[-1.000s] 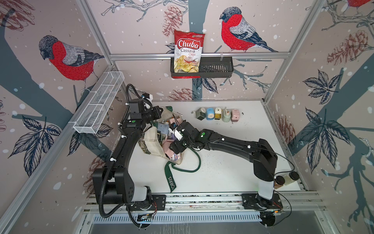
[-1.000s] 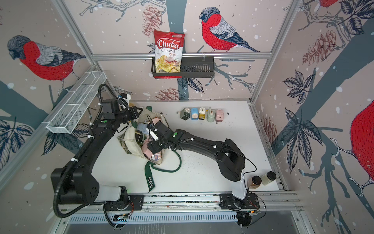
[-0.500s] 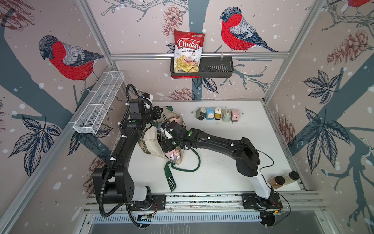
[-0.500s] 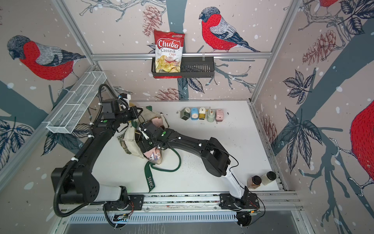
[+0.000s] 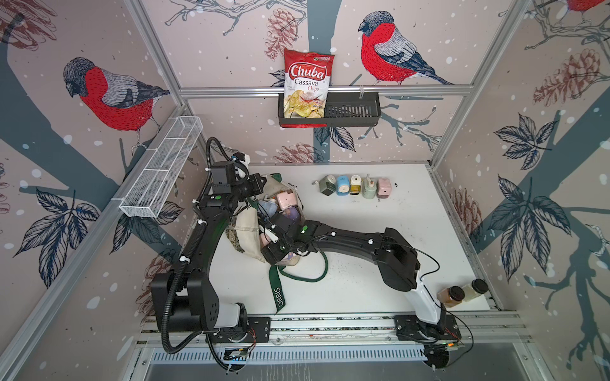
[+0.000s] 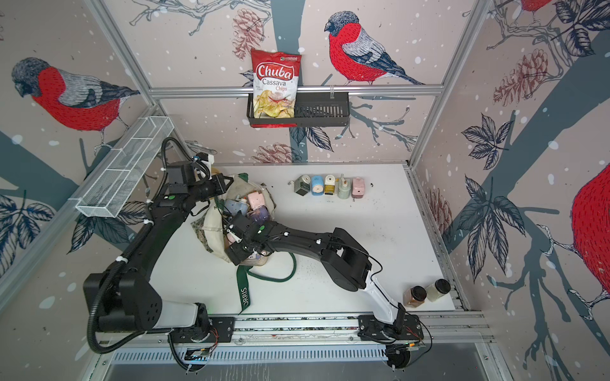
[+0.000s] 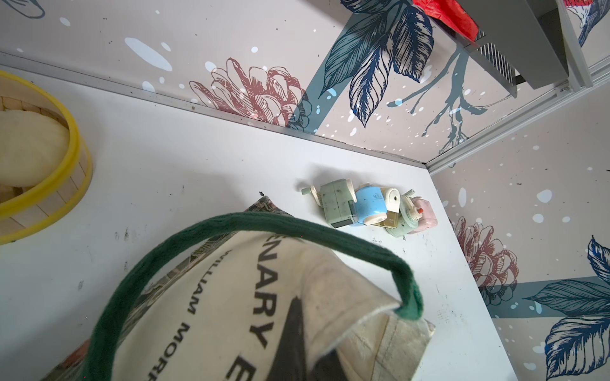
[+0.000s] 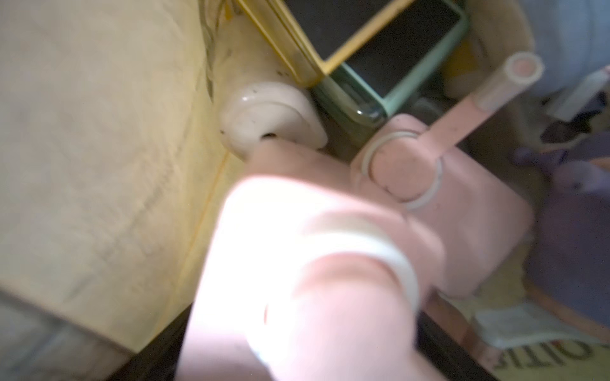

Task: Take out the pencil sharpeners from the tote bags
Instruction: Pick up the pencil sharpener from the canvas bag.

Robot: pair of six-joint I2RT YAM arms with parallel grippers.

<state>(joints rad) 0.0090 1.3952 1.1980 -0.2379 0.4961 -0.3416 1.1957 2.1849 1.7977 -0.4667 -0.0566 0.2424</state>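
The right claw point(image 5: 269, 236), jaws open, has pushed deeper into the tote bag point(image 5: 247, 227) by the desk's point(image 5: 363, 264) left edge, nearing a pink pencil sharpener point(image 8: 462, 204) for the next pick, while the left claw point(image 5: 260, 184) pinches the bag's rim.

Robot test cell in lab, not home or shop. Aluminium frame point(image 5: 412, 88) boxes in small booth. Wall panels point(image 5: 214, 49) papered with printed birds, branches and pine cones. White tabletop point(image 5: 412, 204) scuffed and speckled. Left arm point(image 5: 198, 250) and right arm point(image 5: 356, 239), both black, bolted to metal rail point(image 5: 330, 325) at front edge. Cables point(image 5: 166, 316) and small circuit board point(image 5: 236, 356) exposed. Wire basket point(image 5: 161, 171) and black shelf point(image 5: 353, 110) holding chips bag point(image 5: 307, 82) hang on frame.
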